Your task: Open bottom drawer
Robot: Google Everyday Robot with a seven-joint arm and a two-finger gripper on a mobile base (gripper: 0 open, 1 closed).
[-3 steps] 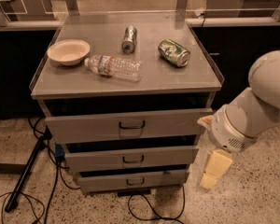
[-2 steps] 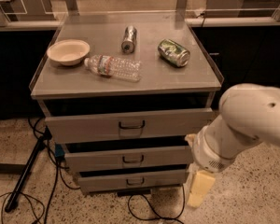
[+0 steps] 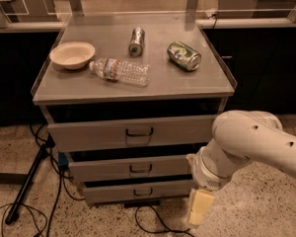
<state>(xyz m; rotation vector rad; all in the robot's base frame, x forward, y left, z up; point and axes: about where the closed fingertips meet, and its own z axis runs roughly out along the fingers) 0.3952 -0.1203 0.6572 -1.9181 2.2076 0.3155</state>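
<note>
The bottom drawer is the lowest, narrowest grey front of the cabinet, with a small dark loop handle at its centre. It looks pushed in, with no tray showing. Above it are the mid-sized drawer front and the widest top drawer front. My gripper hangs from the white arm at the lower right, its pale yellowish fingers pointing down to the right of the bottom drawer's right end, near the floor. It is apart from the handle.
On the cabinet top lie a cream bowl, a clear plastic bottle, a silver can and a green can. Black cables run on the speckled floor. A dark stand leg slants at the left.
The arm and gripper have swung left and down, from beside the cabinet's right side to low in front of its lower right corner. The drawers have not moved.
</note>
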